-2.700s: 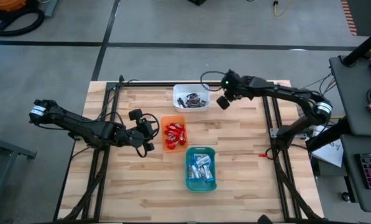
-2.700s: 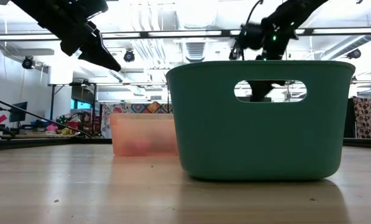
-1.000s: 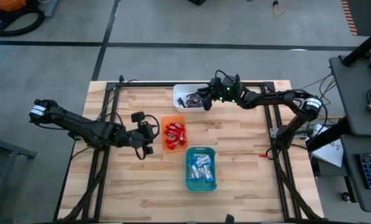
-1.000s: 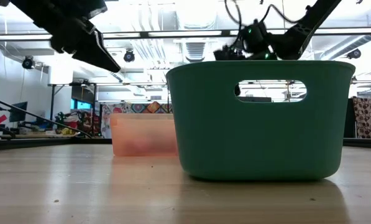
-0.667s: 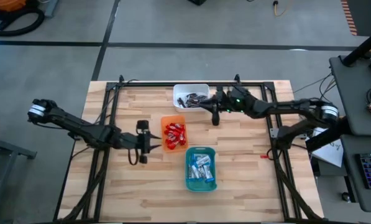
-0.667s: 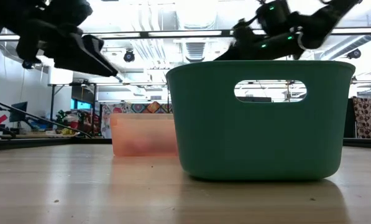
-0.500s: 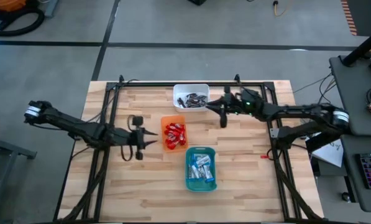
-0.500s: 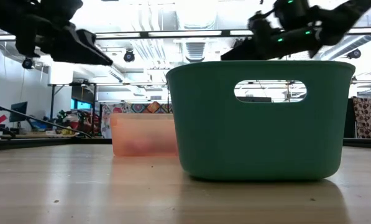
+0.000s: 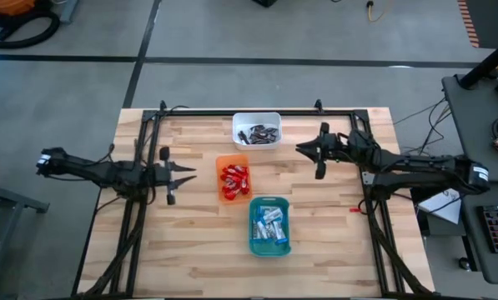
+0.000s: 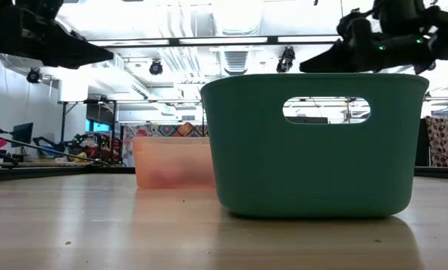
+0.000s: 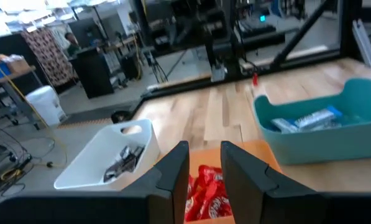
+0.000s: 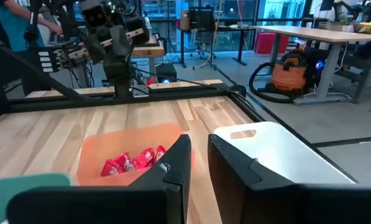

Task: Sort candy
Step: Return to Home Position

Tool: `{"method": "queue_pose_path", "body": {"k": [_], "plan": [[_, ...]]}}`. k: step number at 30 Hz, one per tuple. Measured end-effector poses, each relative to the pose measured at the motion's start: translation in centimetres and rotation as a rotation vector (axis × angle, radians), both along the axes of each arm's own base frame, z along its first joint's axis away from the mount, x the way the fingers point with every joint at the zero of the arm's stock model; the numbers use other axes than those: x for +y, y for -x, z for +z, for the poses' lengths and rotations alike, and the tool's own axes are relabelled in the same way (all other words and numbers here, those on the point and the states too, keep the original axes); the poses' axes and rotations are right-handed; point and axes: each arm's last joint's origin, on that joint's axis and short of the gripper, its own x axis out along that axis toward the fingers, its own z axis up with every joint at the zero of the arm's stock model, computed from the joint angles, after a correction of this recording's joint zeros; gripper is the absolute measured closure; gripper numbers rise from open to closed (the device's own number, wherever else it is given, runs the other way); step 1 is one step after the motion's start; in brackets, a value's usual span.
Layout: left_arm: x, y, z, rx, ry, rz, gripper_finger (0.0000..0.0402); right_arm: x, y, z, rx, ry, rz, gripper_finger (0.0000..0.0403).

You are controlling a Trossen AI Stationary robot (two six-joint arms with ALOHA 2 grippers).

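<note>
Three trays stand in a row on the wooden table. The white tray at the far side holds dark-wrapped candy. The orange tray holds red candy. The teal tray nearest the front holds blue-and-white candy. My left gripper hangs level above the table, left of the orange tray, pointing at it; its fingers stand a little apart with nothing between them. My right gripper hangs level to the right of the white tray, with a narrow empty gap between its fingers.
Black frame rails run along the table's left, far and right sides, under both arms. Bare wood lies left of the orange tray and right of the teal one. In the low view the teal tray fills the foreground. A person stands beyond the table.
My right gripper has drawn back from over the white tray toward the table's right edge, staying above the table. My left gripper has pulled away from the orange tray toward the left edge and tipped up from slanting down to level. The trays and candy have not moved.
</note>
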Motion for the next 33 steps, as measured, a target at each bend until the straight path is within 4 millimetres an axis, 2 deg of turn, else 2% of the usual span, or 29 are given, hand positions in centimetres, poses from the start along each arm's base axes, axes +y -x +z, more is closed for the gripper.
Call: {"method": "queue_pose_path", "body": {"k": [6, 12, 20, 25, 33], "plan": [[0.3, 1.3, 0.1, -0.035, 0.001, -0.001, 0.0326, 0.5, 1.2, -0.9, -0.010, 0.004, 0.000, 0.0355], [0.5, 2.2, 0.2, -0.087, 0.013, 0.000, 0.0326, 0.8, 1.8, -0.9, -0.032, 0.007, -0.001, 0.0356], [0.6, 2.5, -2.0, -0.166, 0.035, 0.004, 0.0326, 0.8, 1.9, -0.8, -0.034, 0.024, 0.001, 0.0355], [0.6, 2.3, -2.3, -0.156, 0.014, 0.006, 0.0326, 1.1, 2.0, -0.7, -0.046, 0.052, 0.103, 0.0355], [0.3, 1.8, -3.7, -0.180, 0.022, -0.047, 0.0326, 1.5, 2.8, -0.9, -0.069, 0.097, 0.107, 0.0366]]}}
